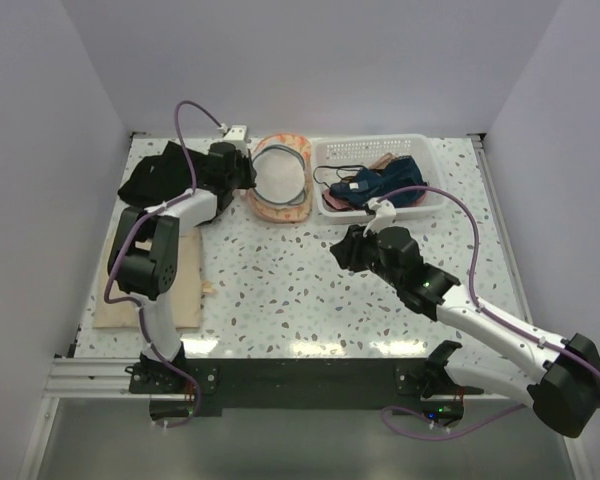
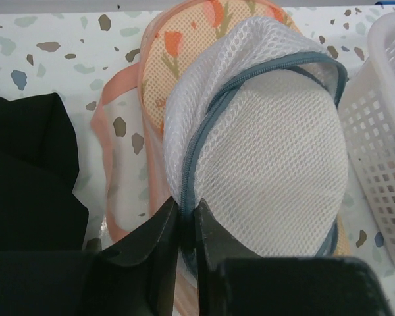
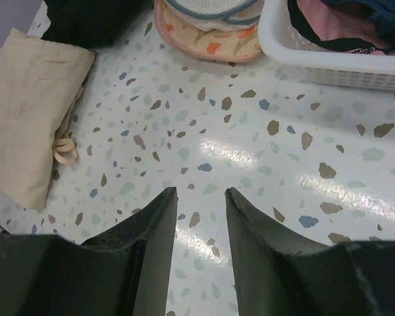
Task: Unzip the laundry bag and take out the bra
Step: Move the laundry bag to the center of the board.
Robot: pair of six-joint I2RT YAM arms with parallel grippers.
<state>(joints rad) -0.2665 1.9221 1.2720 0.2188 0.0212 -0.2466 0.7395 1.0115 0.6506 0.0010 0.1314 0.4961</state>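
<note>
Mesh laundry bag (image 2: pixel 283 164), left pincer (image 2: pixel 187 220) nipping its zipper (image 2: pixel 204 125), right pincer (image 3: pixel 201 197) parted

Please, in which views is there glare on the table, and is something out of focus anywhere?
Right wrist view: bright glare patches on the table, and the right pincer looks soft at the bottom. Top view: pale reflections along the table's near edge. Left wrist view: no glare; the mesh laundry bag is sharp, the left pincer very dark, with little detail.
</note>
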